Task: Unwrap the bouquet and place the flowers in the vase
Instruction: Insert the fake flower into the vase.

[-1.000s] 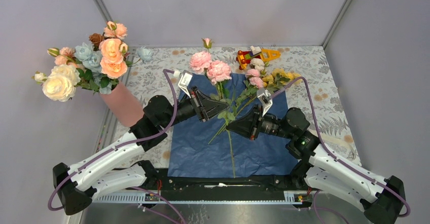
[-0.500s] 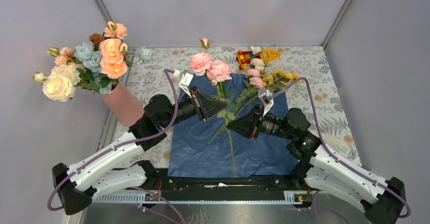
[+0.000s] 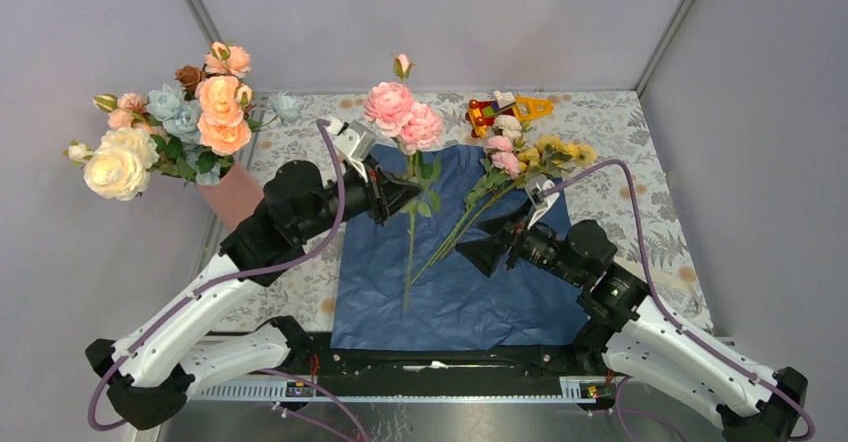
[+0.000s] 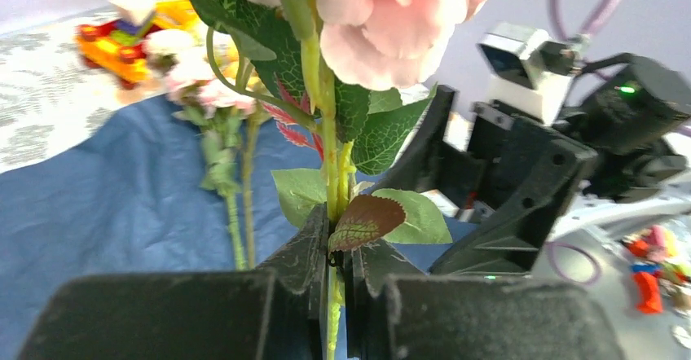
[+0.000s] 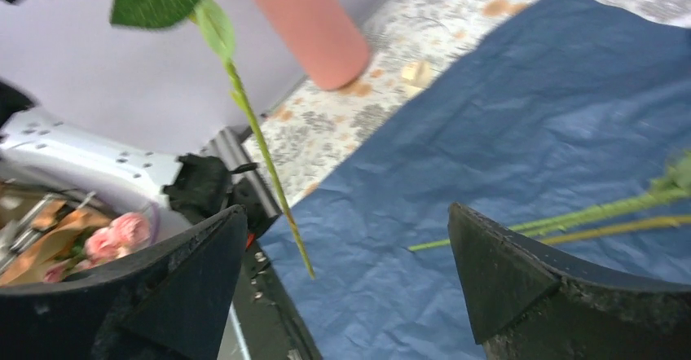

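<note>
so: left gripper point(image 3: 398, 198) was clamped on the pink rose point(image 3: 392, 104) stem, holding it raised over the blue paper point(image 3: 500, 307), likely bound for the vase point(image 3: 232, 190) at left. right gripper point(image 3: 472, 255) stood wide apart, empty, near the other flowers point(image 3: 505, 162).

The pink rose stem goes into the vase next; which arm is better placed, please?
Left, probably: its end effector is shut on the pink rose stem, and the vase stands at the table's left edge. The right end effector is open, holding nothing.
</note>
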